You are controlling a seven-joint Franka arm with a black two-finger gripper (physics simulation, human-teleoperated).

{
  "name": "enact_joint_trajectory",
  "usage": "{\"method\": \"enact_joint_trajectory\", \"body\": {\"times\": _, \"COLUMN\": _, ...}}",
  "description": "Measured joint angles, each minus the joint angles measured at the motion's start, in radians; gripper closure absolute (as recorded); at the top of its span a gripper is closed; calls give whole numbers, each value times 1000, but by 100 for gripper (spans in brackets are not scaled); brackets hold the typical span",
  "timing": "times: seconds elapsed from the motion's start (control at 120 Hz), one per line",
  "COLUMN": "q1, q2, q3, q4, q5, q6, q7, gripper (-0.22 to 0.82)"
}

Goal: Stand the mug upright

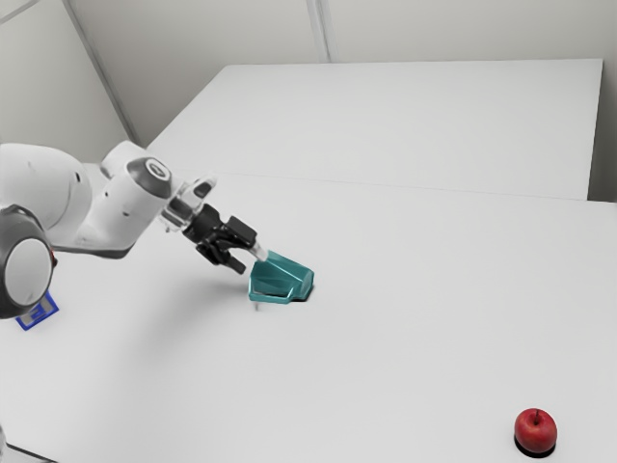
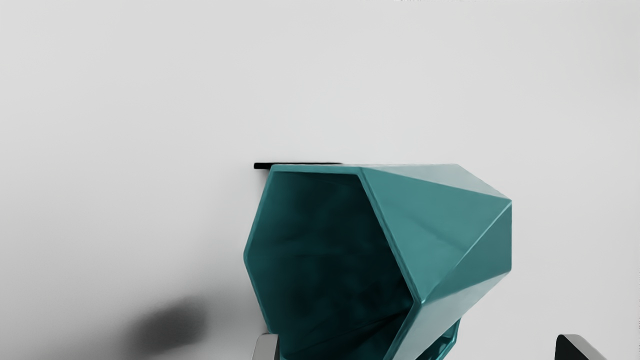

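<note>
The teal faceted mug [image 1: 288,274] lies on its side on the table, its handle toward the exterior view's bottom. My black gripper [image 1: 249,261] is at the mug, on the side toward the arm, tilted down at it. In the wrist view the mug [image 2: 430,225] shows its dark open mouth, with part of the handle low beside the body. Wide apart, the fingertips of the gripper [image 2: 417,347] stand open, one overlapping the mouth's rim and the other off past the body. Whether a finger touches the mug I cannot tell.
On the white table [image 1: 405,376], a red apple [image 1: 535,430] sits near the exterior view's bottom right. A blue-edged object [image 1: 38,312] lies at the exterior view's left, partly behind the arm. A raised white surface [image 1: 415,116] stands at the back.
</note>
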Motion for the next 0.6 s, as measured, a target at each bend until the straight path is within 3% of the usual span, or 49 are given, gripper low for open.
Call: {"method": "enact_joint_trajectory", "body": {"times": 0.6, "q1": -10, "q2": 43, "q3": 0, "q4": -19, "q5": -176, "q6": -31, "q7": 93, "gripper": 2}}
